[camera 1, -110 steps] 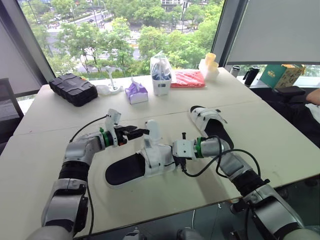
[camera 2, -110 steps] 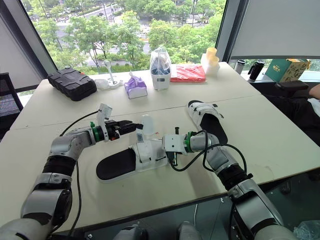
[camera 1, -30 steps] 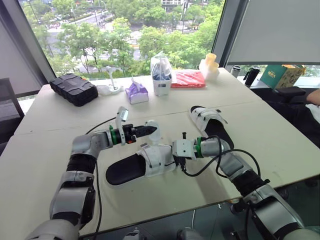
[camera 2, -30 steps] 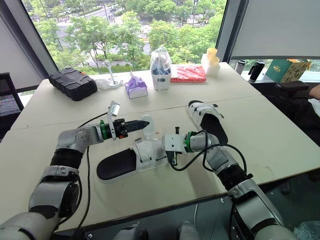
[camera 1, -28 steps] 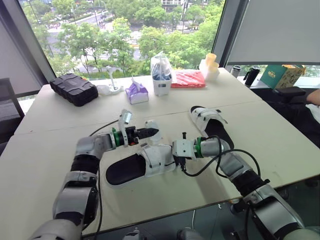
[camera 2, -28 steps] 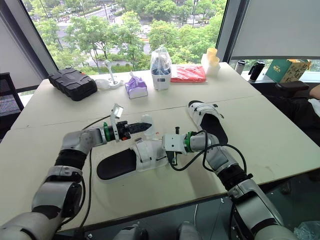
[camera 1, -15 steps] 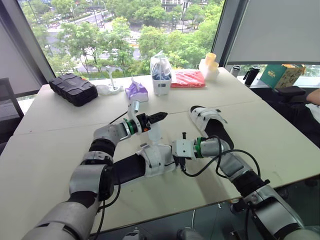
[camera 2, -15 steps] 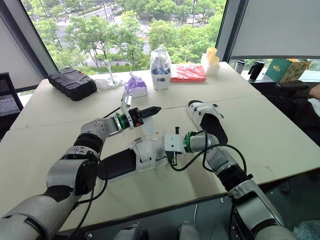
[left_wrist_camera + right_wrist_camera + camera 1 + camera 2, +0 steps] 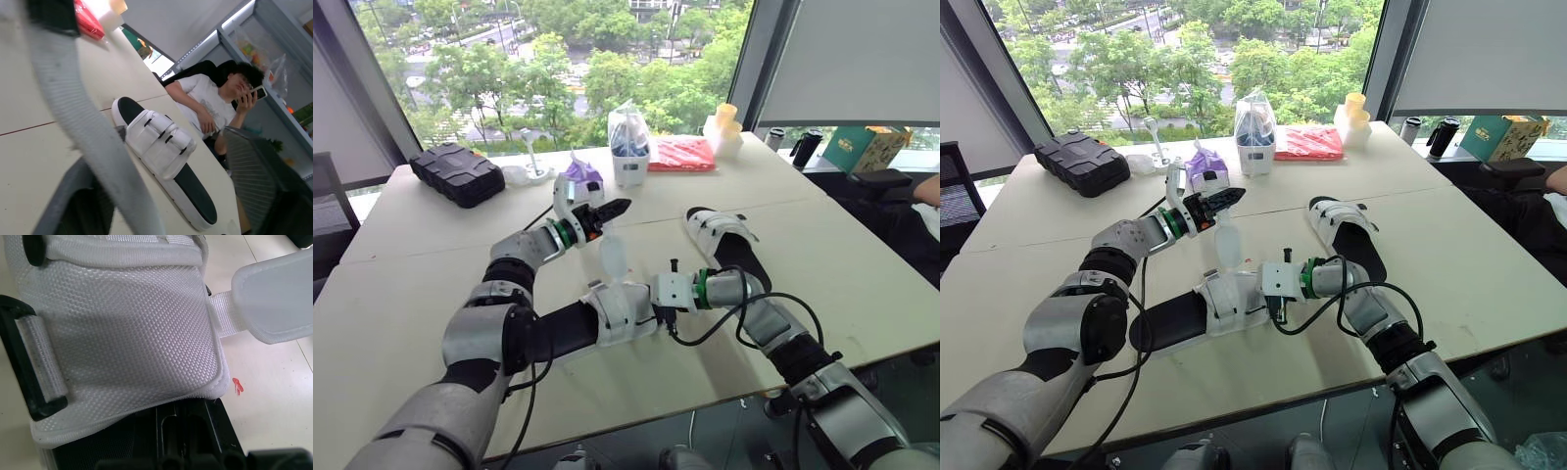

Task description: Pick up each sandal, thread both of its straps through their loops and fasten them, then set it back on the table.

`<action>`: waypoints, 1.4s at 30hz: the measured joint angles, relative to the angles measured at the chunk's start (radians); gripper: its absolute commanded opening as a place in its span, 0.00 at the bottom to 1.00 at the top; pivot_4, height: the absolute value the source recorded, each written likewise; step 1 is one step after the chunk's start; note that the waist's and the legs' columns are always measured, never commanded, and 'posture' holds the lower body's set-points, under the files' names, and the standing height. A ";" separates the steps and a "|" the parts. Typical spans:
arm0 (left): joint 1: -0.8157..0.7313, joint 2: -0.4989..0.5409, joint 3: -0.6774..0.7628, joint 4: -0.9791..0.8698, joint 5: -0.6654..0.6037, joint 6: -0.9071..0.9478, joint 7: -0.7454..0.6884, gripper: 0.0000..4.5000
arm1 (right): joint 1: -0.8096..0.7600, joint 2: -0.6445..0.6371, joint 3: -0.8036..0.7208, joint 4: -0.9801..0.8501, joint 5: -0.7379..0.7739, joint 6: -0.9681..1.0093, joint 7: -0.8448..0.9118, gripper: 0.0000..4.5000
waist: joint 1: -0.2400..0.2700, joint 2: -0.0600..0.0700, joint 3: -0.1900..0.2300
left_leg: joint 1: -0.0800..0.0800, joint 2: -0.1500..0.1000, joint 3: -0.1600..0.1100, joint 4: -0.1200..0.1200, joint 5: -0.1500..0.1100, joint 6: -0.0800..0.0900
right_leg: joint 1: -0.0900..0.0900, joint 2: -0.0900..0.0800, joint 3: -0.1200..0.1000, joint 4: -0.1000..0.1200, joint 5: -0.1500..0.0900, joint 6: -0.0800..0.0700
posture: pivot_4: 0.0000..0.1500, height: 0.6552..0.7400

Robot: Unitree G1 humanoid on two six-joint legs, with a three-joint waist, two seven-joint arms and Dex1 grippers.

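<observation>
Pale table (image 9: 862, 255) is spread under both arms, and the near sandal (image 9: 619, 311) is laid on it at the centre. The second sandal (image 9: 724, 235) is set flat at 2 o'clock from the first, well apart. The right gripper (image 9: 656, 315) is pressed in from 3 o'clock, its jaws clamped on the edge of the near sandal's white upper. The left gripper (image 9: 615, 208) is held in the air at 12 o'clock from that upper; its jaws are parted. One loose strap (image 9: 612, 257) is stood upright just below it.
</observation>
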 measured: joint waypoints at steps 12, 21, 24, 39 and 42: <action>0.215 0.027 -0.205 -0.530 0.033 0.044 -0.231 0.01 | -0.003 0.003 0.000 0.004 -0.002 -0.002 0.002 0.00 | -0.002 0.000 0.000 | 0.000 0.000 0.000 0.000 0.000 0.000 | 0.000 0.000 0.001 0.000 0.000 0.000 | 1.00 1.00; 0.516 0.223 -0.464 -1.121 0.059 -0.151 -0.549 0.01 | 0.006 0.002 0.001 -0.013 -0.005 -0.005 0.012 0.00 | -0.002 0.002 0.000 | 0.000 0.001 0.000 -0.003 -0.001 -0.002 | -0.002 -0.002 0.005 0.000 -0.002 -0.005 | 1.00 1.00; 0.536 0.254 -0.495 -1.156 0.081 -0.240 -0.596 0.01 | 0.005 0.002 0.001 -0.015 -0.005 -0.006 0.016 0.00 | 0.003 0.002 0.000 | -0.001 0.001 0.000 -0.002 -0.001 -0.002 | -0.002 -0.002 0.005 -0.002 -0.003 -0.006 | 1.00 1.00; 0.462 0.247 -0.720 -0.877 0.427 -1.230 -0.706 0.60 | 0.005 0.003 0.004 -0.015 -0.006 -0.008 0.023 0.00 | 0.005 0.002 0.000 | -0.001 0.001 0.002 -0.001 -0.001 0.000 | -0.001 -0.004 0.004 -0.004 -0.003 -0.007 | 1.00 1.00; 0.421 0.253 -0.740 -0.793 0.488 -1.392 -0.657 0.95 | 0.005 0.003 0.003 -0.014 -0.006 -0.008 0.023 0.00 | 0.006 0.002 0.000 | -0.001 0.001 0.002 -0.001 -0.001 0.000 | -0.001 -0.004 0.004 -0.004 -0.003 -0.006 | 1.00 1.00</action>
